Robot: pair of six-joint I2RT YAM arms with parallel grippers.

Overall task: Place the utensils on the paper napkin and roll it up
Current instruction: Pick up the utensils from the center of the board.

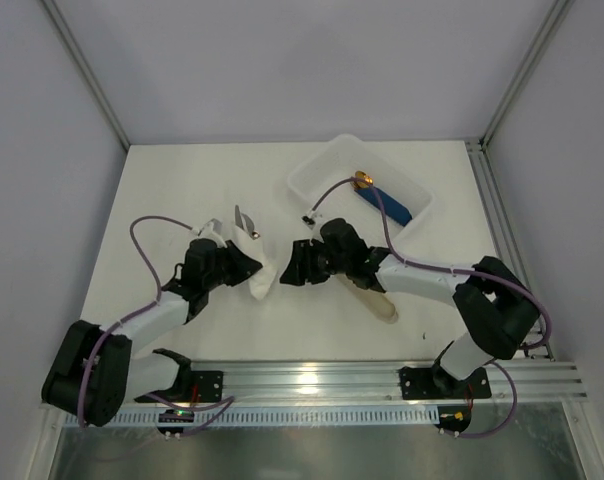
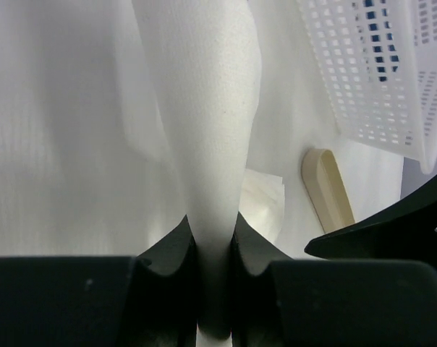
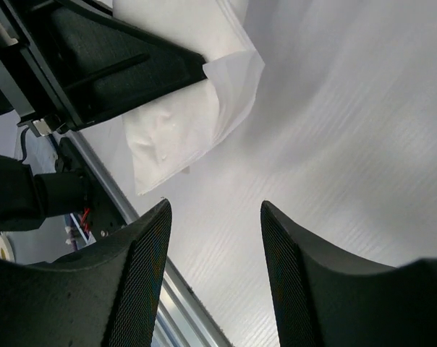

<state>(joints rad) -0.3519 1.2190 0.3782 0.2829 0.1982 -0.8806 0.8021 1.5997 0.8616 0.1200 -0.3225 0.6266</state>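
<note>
The paper napkin [image 1: 263, 272], bundled around the utensils [image 1: 246, 222], is left of and nearer than the tray [image 1: 322, 180], pinched by our left fingers [image 2: 168, 249]. Our right fingers [image 3: 142, 267], spread just beside it, should tuck the loose flap while we hold the roll tight.

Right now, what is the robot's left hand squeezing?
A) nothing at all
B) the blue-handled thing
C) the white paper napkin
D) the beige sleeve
C: in the left wrist view, the left gripper is shut tight on the paper napkin.
</note>
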